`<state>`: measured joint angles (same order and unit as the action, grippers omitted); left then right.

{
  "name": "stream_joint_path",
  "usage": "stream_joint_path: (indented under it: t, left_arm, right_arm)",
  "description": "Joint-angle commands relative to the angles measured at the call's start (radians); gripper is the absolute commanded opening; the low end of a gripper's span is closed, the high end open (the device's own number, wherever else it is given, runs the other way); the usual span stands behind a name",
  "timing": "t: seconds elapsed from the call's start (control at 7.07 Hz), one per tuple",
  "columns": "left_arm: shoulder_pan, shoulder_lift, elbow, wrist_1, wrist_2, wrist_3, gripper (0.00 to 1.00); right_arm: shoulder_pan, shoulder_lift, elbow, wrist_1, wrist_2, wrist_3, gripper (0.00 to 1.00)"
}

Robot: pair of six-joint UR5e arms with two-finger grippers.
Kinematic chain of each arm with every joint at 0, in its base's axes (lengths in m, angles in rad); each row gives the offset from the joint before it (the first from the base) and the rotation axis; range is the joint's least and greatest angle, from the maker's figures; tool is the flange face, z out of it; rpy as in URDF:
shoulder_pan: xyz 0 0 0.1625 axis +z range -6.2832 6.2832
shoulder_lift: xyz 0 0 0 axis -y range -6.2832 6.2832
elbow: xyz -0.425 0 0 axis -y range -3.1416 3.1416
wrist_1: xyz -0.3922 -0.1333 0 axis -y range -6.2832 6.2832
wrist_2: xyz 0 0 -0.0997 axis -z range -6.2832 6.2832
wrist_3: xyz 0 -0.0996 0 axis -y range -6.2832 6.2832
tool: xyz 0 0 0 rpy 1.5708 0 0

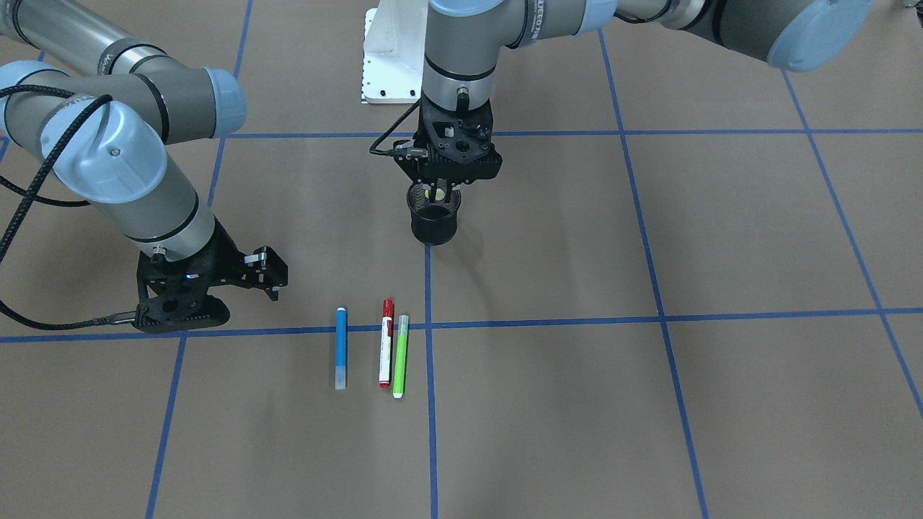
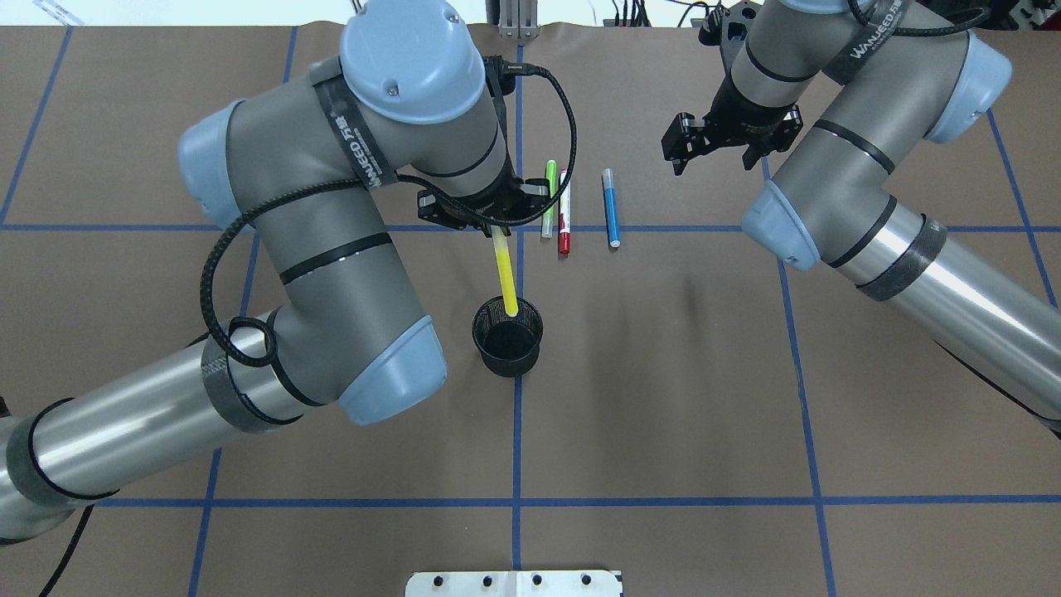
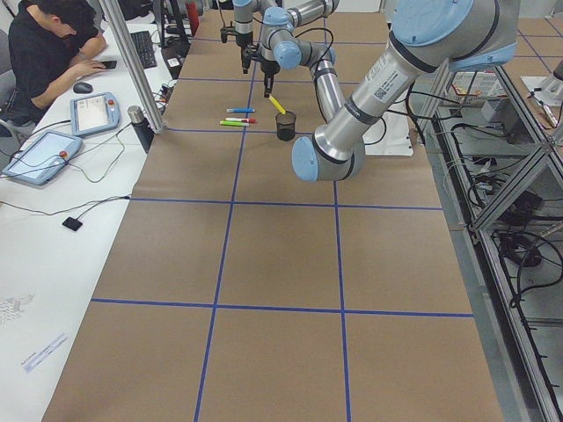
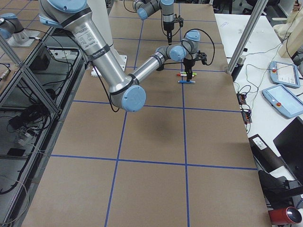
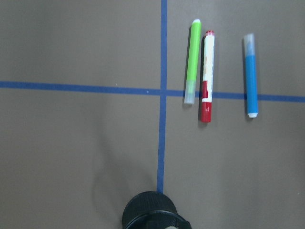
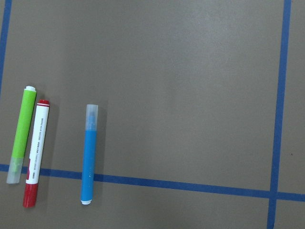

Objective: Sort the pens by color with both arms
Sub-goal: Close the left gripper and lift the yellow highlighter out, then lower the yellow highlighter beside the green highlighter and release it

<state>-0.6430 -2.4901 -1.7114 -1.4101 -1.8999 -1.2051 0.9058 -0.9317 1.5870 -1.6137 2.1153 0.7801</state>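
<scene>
Overhead, the yellow pen [image 2: 505,278] shows whole; front-facing, just a speck.

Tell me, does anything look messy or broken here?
Nothing stands out. The green pen, red-capped pen and blue pen lie neatly side by side, and the left hand holds the yellow pen over the black cup.
</scene>
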Motion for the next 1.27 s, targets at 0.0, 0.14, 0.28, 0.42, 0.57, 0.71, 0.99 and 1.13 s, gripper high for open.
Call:
stream_joint_path:
  t: [0.0,0.14,0.28,0.42,0.57,0.71,0.99,1.13]
  left_arm:
    - [-0.082,-0.027,0.048,-0.054,-0.002,0.032,0.16]
    - [-0.101,-0.064,0.156,-0.128,-0.002,0.032,0.16]
    - [-0.116,-0.110,0.283,-0.215,-0.002,0.030,0.16]
    - [-0.121,-0.133,0.371,-0.269,-0.002,0.032,0.16]
    - [-0.119,-0.135,0.427,-0.301,0.001,0.032,0.16]
    - [-0.119,-0.139,0.493,-0.352,0.002,0.047,0.16]
    - [-0.118,-0.139,0.528,-0.355,-0.001,0.064,0.16]
    - [-0.112,-0.141,0.548,-0.357,-0.002,0.070,0.16]
  right_arm:
    - [-0.007,-0.001,0.007,0.000,-0.001,0.002,0.99]
    - [-0.010,-0.001,0.007,0.000,-0.002,0.002,0.99]
    - [-0.010,-0.001,0.007,0.000,0.000,0.002,0.99]
    - [-0.010,-0.001,0.007,0.000,0.000,0.002,0.99]
    - [-0.010,-0.001,0.008,0.000,0.000,0.002,0.99]
    - [-0.013,-0.001,0.010,0.000,0.000,0.002,0.99]
    - [-0.015,-0.002,0.013,0.000,0.000,0.002,0.99]
    - [-0.015,-0.002,0.013,0.000,0.000,0.002,0.99]
